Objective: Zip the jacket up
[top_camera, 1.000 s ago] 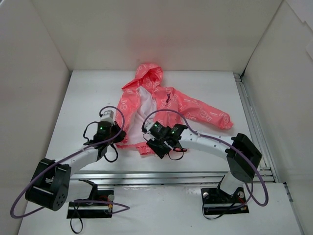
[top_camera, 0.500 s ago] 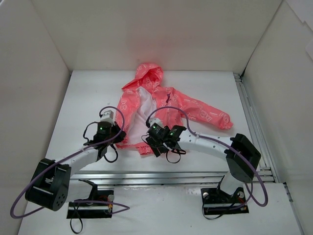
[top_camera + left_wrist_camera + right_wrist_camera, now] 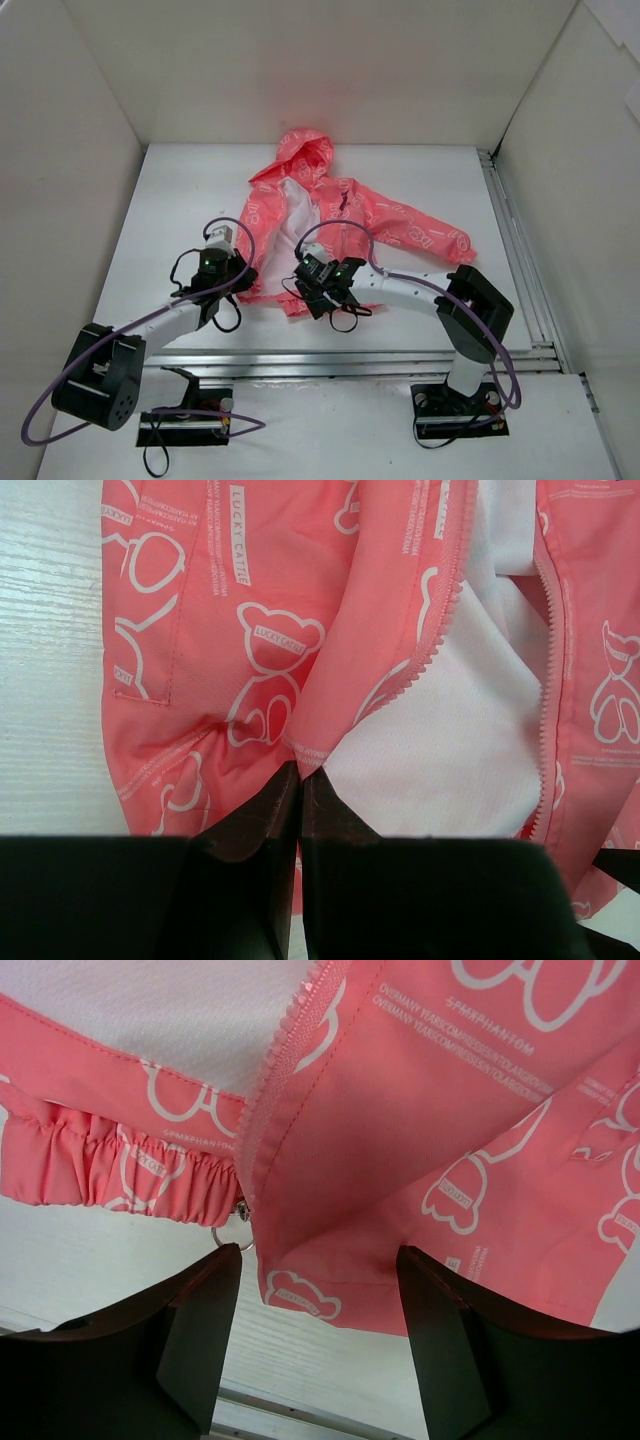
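The coral-pink jacket point(image 3: 350, 215) lies flat on the white table with its hood to the rear, front open and white lining showing. My left gripper point(image 3: 243, 278) is shut on the lower edge of its left front panel; in the left wrist view the fingertips point(image 3: 298, 780) pinch a fold of pink fabric beside the zipper teeth point(image 3: 440, 630). My right gripper point(image 3: 305, 290) is open at the bottom hem. In the right wrist view its fingers point(image 3: 205, 1310) straddle the lower corner of the other front panel point(image 3: 320, 1260). The zipper slider with a ring pull point(image 3: 238, 1225) hangs just off the left finger.
White walls enclose the table on three sides. A metal rail point(image 3: 350, 352) runs along the near edge and another point(image 3: 510, 230) along the right side. Purple cables loop over both arms near the jacket's hem.
My right gripper has stayed at the jacket's bottom hem, and its jaws have opened wider. The left gripper has stayed shut on the fabric.
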You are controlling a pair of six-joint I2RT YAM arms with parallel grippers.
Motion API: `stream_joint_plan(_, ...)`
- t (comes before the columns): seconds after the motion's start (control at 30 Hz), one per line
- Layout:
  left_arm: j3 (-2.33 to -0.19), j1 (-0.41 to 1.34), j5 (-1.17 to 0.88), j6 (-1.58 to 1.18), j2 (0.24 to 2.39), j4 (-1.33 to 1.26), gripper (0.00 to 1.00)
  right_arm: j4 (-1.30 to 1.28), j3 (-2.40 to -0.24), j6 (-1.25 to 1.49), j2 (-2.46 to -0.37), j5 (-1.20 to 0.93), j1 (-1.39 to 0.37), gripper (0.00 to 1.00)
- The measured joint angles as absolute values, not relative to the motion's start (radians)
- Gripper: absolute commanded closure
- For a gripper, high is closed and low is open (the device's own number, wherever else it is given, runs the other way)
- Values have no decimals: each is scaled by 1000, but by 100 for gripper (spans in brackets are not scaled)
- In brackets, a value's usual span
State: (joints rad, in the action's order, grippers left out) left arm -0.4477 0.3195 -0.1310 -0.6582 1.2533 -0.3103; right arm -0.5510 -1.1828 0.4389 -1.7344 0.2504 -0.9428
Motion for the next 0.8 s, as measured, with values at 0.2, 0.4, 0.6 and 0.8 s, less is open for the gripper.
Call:
stream_joint_plan(0.2,-448,319,-131,-658,1254,-310,100,-537,-1186,447,-1755,259,-941,48)
stream_joint_plan(0.4,-448,319,-131,-658,1260,-310,100,-519,-1187,458,-1778,270,-935,49)
stream_joint_plan(0.6,-448,319,-131,-660,1275,-304,100,-506,-1186,475,-1788,275,-928,64)
stream_joint_plan(0.8,-448,319,-131,-663,1275,-302,100,-506,-1186,476,-1787,287,-926,93)
